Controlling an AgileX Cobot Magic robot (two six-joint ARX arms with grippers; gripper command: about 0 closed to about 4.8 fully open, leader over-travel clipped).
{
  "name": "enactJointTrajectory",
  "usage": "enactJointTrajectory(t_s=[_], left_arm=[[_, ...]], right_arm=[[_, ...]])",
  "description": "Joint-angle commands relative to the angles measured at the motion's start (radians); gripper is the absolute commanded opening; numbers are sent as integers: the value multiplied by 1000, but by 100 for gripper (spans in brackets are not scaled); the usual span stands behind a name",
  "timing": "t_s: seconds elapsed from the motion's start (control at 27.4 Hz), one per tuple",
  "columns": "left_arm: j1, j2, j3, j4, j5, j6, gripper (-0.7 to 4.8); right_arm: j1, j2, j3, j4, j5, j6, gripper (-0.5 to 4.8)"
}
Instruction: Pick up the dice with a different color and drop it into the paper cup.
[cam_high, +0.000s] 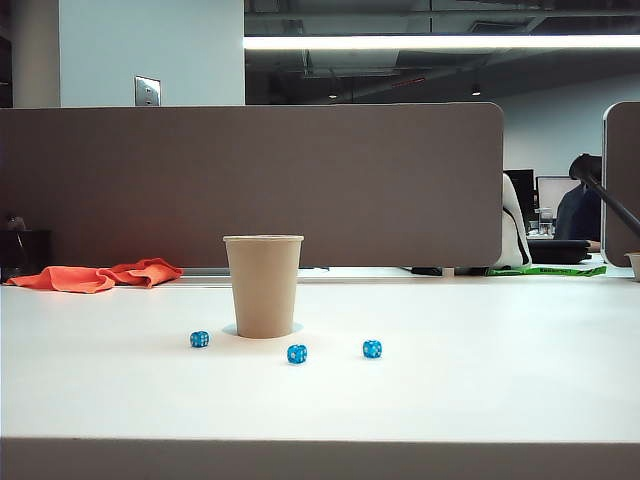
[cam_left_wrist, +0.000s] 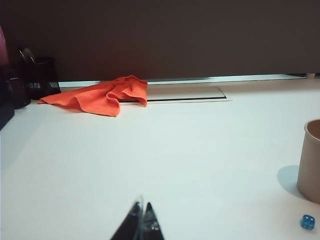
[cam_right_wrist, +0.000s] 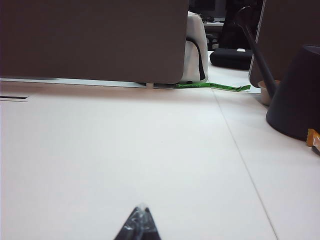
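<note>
The tan paper cup (cam_high: 263, 285) stands upright mid-table; its side also shows in the left wrist view as the paper cup (cam_left_wrist: 312, 160). Three blue dice lie in front of it: one (cam_high: 199, 339) to its left, one (cam_high: 297, 354) just before it, one (cam_high: 372, 349) to its right. One blue die (cam_left_wrist: 307, 222) shows beside the cup's base. The dice with a different color is out of view in every frame. My left gripper (cam_left_wrist: 142, 209) is shut and empty, well above bare table left of the cup. My right gripper (cam_right_wrist: 141, 211) is shut and empty over bare table. Neither arm appears in the exterior view.
An orange cloth (cam_high: 100, 275) lies at the back left, near a black mesh pen holder (cam_left_wrist: 40, 77). A grey partition (cam_high: 300, 180) closes the table's far side. A dark cone-shaped base (cam_right_wrist: 297, 95) and a green strip (cam_right_wrist: 212, 86) sit at the right.
</note>
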Motion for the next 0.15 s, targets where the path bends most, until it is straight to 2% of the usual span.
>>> enactJointTrajectory(t_s=[0.04, 0.15], left_arm=[[-1, 1, 3, 13, -3, 4, -6], [-1, 1, 3, 13, -3, 4, -6]], right_arm=[[0, -1, -1, 13, 5, 1, -1], [0, -1, -1, 13, 5, 1, -1]])
